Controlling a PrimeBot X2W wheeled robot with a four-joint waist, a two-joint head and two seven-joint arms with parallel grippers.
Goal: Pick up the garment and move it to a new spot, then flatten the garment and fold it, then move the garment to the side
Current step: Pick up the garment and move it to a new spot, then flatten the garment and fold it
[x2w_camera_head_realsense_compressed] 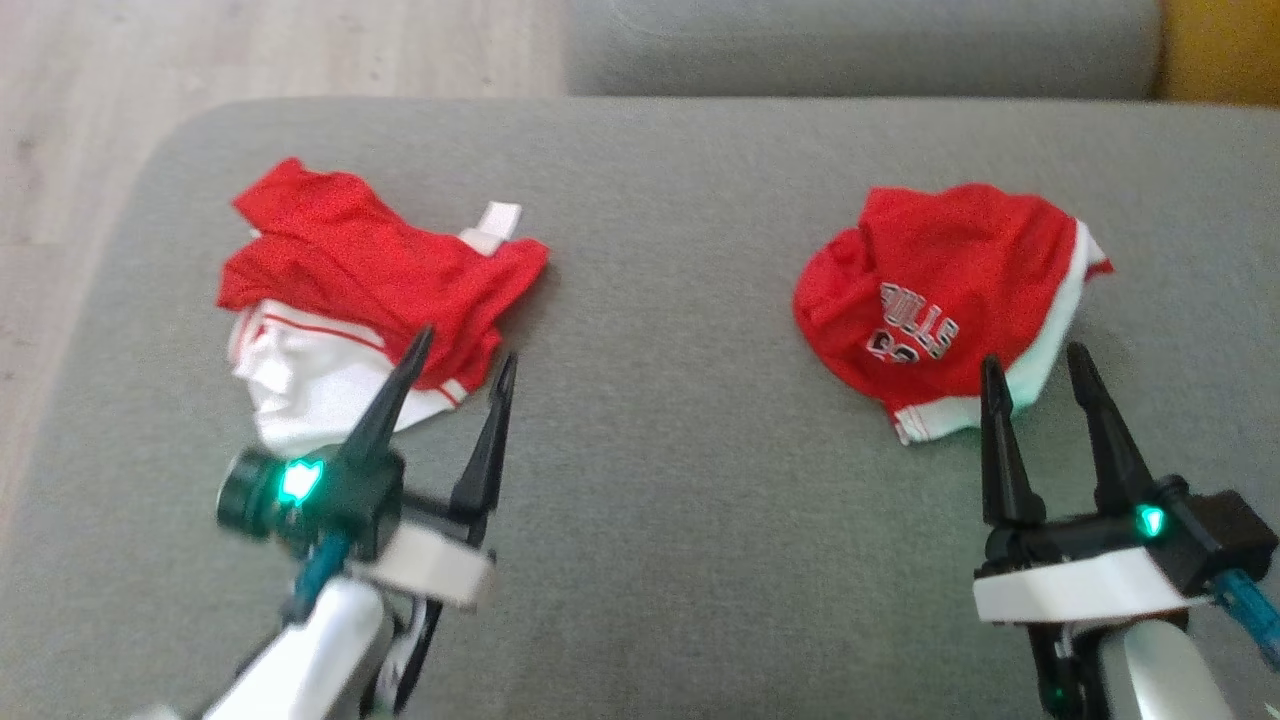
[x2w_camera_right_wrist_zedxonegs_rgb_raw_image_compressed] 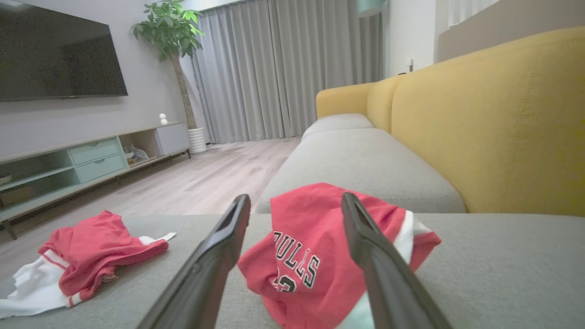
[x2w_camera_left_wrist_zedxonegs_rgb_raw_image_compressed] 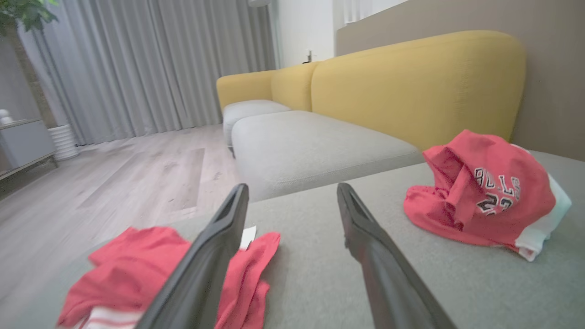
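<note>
Two crumpled red and white garments lie on the grey cushion [x2w_camera_head_realsense_compressed: 660, 420]. The left garment [x2w_camera_head_realsense_compressed: 370, 290] shows a white lower part and a small white tag; it appears in the left wrist view [x2w_camera_left_wrist_zedxonegs_rgb_raw_image_compressed: 119, 274] and the right wrist view [x2w_camera_right_wrist_zedxonegs_rgb_raw_image_compressed: 91, 256]. The right garment [x2w_camera_head_realsense_compressed: 940, 300] carries black and white lettering, seen also in the left wrist view [x2w_camera_left_wrist_zedxonegs_rgb_raw_image_compressed: 484, 192] and the right wrist view [x2w_camera_right_wrist_zedxonegs_rgb_raw_image_compressed: 301, 256]. My left gripper [x2w_camera_head_realsense_compressed: 462, 357] is open, its tips at the left garment's near right edge. My right gripper [x2w_camera_head_realsense_compressed: 1035, 365] is open, its tips at the right garment's near edge. Neither holds anything.
A second grey seat cushion [x2w_camera_head_realsense_compressed: 860, 45] lies beyond this one, with a yellow sofa back [x2w_camera_right_wrist_zedxonegs_rgb_raw_image_compressed: 493, 119] along the right. Wooden floor [x2w_camera_head_realsense_compressed: 250, 50] runs past the cushion's left edge. A TV unit [x2w_camera_right_wrist_zedxonegs_rgb_raw_image_compressed: 91, 155], curtains and a potted plant [x2w_camera_right_wrist_zedxonegs_rgb_raw_image_compressed: 171, 27] stand far off.
</note>
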